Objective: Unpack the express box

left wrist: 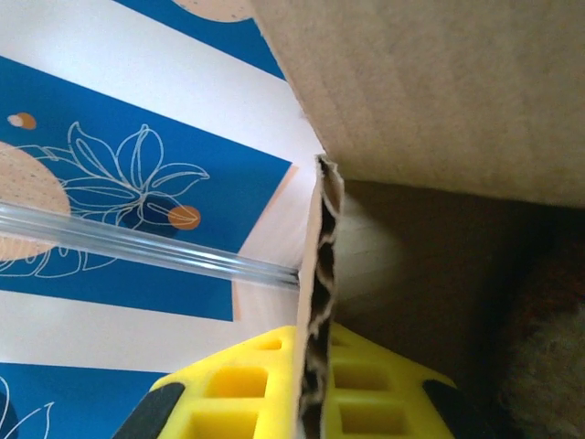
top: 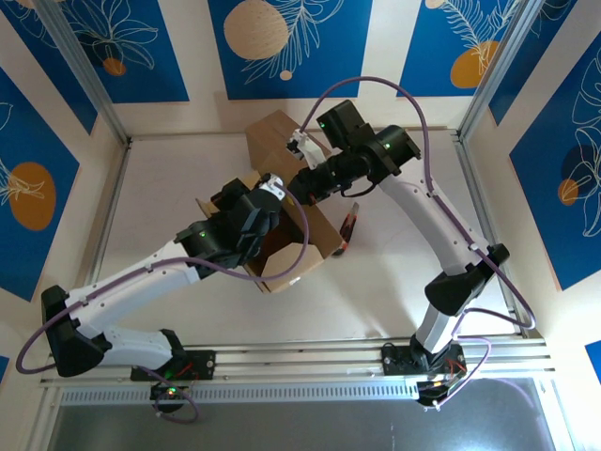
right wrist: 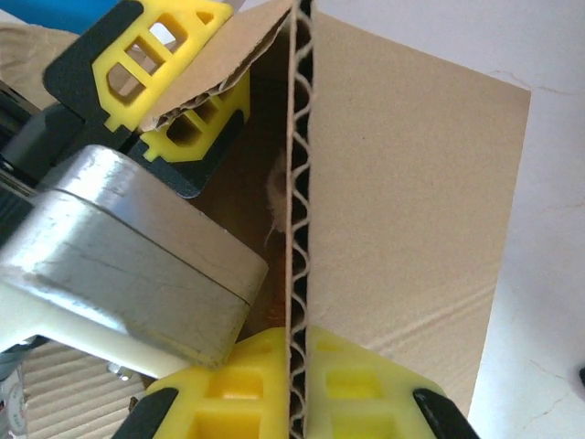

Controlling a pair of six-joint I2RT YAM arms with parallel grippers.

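The white table [top: 188, 169] spreads out in front of both arm bases, and the cardboard box [top: 317, 233] sits open near its middle, a little toward the far side, with one broad flap [top: 272, 141] folded out toward the back wall. The left arm [top: 122, 282] reaches in from the near left corner and the right arm [top: 441, 225] bends over from the near right, so the two wrists meet above the open top of the box. The left gripper [top: 270, 193] is clamped on an upright cardboard edge: in its own wrist camera the yellow fingers [left wrist: 247, 389] press on both sides of the corrugated edge, with the left gripper [left wrist: 313, 366] straddling that wall and the dim inside of the box to its right. The right gripper [right wrist: 297, 366] is likewise clenched on a cardboard panel, the wavy edge running straight up between its yellow fingers [right wrist: 366, 389]. The right wrist view also catches the left gripper [right wrist: 183, 96] close by at the upper left, pinching a bent cardboard lip. Inside the box, low on the right of the left wrist view, lies a fuzzy tan thing [left wrist: 548, 357], too blurred to identify. On the table just right of the box rests a red and black utility knife.
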